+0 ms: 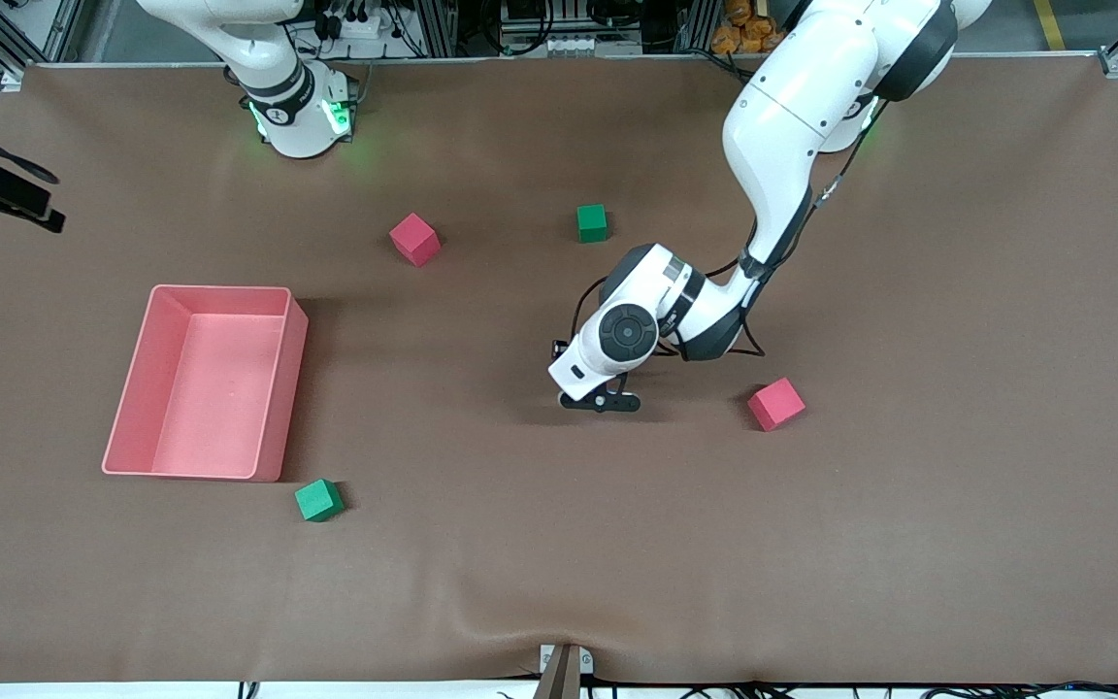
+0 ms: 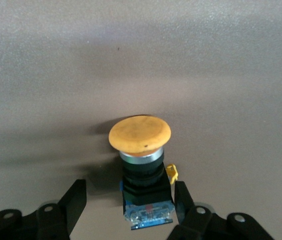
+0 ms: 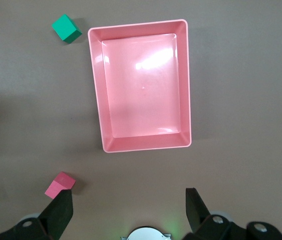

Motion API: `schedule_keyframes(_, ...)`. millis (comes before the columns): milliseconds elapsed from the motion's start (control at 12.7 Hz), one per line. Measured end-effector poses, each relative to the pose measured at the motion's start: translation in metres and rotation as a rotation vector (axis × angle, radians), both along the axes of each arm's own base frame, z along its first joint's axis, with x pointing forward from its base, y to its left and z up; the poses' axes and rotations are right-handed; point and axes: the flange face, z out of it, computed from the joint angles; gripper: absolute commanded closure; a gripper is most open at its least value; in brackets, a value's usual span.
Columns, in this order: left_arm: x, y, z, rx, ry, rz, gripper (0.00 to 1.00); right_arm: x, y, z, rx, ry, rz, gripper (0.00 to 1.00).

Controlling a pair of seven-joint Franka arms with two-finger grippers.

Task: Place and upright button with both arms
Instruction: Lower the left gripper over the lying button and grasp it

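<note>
The button (image 2: 140, 134) has a round orange cap and a black body with a blue base. It rests on the brown table between the fingers of my left gripper (image 2: 129, 189). One finger (image 2: 181, 195) is next to the body, and the other finger (image 2: 76, 197) stands well apart from it, so the gripper is open. In the front view the left gripper (image 1: 603, 400) is low over the middle of the table and hides the button. My right gripper (image 3: 128, 200) is open and empty, high over the table by its own base (image 1: 297, 116).
A pink bin (image 1: 273, 388) stands toward the right arm's end and also shows in the right wrist view (image 3: 97, 100). Two red cubes (image 1: 414, 239) (image 1: 776, 404) and two green cubes (image 1: 592, 222) (image 1: 318, 500) lie scattered on the table.
</note>
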Motion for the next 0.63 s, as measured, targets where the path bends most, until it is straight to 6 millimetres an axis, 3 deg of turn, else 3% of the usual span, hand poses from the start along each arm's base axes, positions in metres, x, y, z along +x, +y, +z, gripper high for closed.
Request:
schedule_keyframes(158, -0.003, -0.002, -0.001, 0.005, 0.003, 0.008, 0.39, 0.002, 0.014, 0.008, -0.011, -0.022, 0.019, 0.0)
schedule_keyframes(237, -0.004, -0.003, -0.002, 0.006, 0.004, 0.009, 0.5, 0.002, 0.014, 0.012, -0.011, -0.031, 0.02, 0.0)
schedule_keyframes(395, -0.002, -0.003, -0.002, 0.009, 0.003, 0.016, 0.86, 0.002, 0.016, 0.016, -0.011, -0.038, 0.024, 0.0)
schedule_keyframes(474, -0.001, -0.001, -0.001, 0.015, 0.005, 0.025, 0.98, 0.002, 0.018, 0.016, -0.011, -0.039, 0.028, 0.0)
schedule_keyframes(632, -0.001, -0.002, 0.0, 0.02, 0.005, 0.055, 1.0, 0.004, 0.022, 0.013, -0.011, -0.034, 0.045, 0.0)
